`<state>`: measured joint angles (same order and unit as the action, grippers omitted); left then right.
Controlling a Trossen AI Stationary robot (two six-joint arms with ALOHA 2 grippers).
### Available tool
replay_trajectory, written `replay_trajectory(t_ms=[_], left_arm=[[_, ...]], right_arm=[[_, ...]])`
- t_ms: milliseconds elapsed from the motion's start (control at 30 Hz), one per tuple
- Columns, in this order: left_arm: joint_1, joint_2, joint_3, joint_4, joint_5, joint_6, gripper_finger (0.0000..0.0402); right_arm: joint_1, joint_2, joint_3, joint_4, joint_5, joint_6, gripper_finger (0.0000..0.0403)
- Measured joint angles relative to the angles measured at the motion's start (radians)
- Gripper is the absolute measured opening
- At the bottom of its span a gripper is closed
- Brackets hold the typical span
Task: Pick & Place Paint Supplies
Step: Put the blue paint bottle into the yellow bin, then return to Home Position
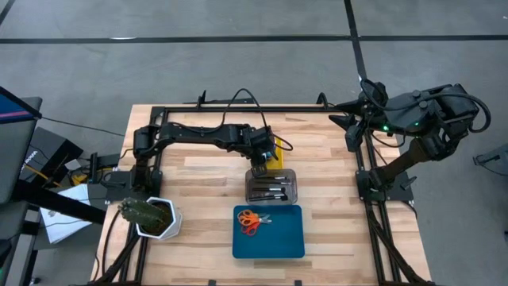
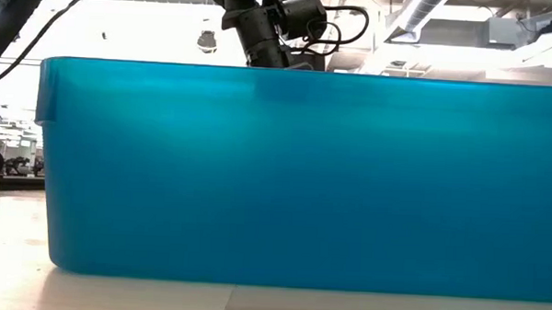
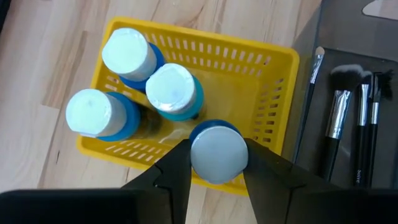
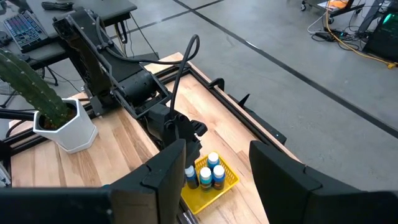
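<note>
Wooden table (image 1: 317, 159), with blue tray (image 1: 268, 232) holding scissors (image 1: 251, 222); just behind, clear tray (image 1: 271, 185) of brushes (image 3: 339, 118). Yellow tray (image 3: 261, 81) touching it, three bottles (image 3: 171, 90) inside. Left pincer (image 3: 217, 171) above that tray's edge, pinching a fourth bottle (image 3: 217, 149) by its cap. Right pincer (image 4: 217, 165) spread, parked well off at table's corner. Cactus (image 1: 147, 213) near the left edge.
</note>
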<state>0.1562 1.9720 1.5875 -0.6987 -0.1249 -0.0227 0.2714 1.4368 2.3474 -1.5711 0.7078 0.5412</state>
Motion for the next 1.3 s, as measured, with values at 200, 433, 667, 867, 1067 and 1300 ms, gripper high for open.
replay_trajectory(t_ms=[200, 433, 667, 867, 1067, 1300], left_arm=[[0.0, 0.0, 0.0, 0.0, 0.0, 0.0, 0.0122], [0.0, 0.0, 0.0, 0.001, -0.001, 0.0, 0.0145], [0.0, 0.0, 0.0, 0.0, -0.01, -0.001, 0.0154], [0.0, -0.026, 0.0, -0.022, -0.017, -0.004, 0.0159], [0.002, -0.112, 0.0, -0.026, -0.037, -0.002, 0.0161], [0.02, -0.261, 0.001, -0.026, -0.039, 0.001, 0.0159]], right_arm=[[0.0, 0.0, 0.0, 0.0, 0.0, 0.0, 0.0175], [0.0, 0.0, -0.001, 0.0, 0.0, -0.001, 0.0175], [0.002, 0.0, -0.001, 0.0, 0.0, -0.002, 0.0175], [0.002, 0.0, -0.001, 0.0, 0.0, -0.002, 0.0175], [0.002, 0.0, -0.001, 0.0, 0.0, -0.013, 0.0175], [0.002, -0.017, -0.001, 0.0, 0.0, -0.037, 0.0175]])
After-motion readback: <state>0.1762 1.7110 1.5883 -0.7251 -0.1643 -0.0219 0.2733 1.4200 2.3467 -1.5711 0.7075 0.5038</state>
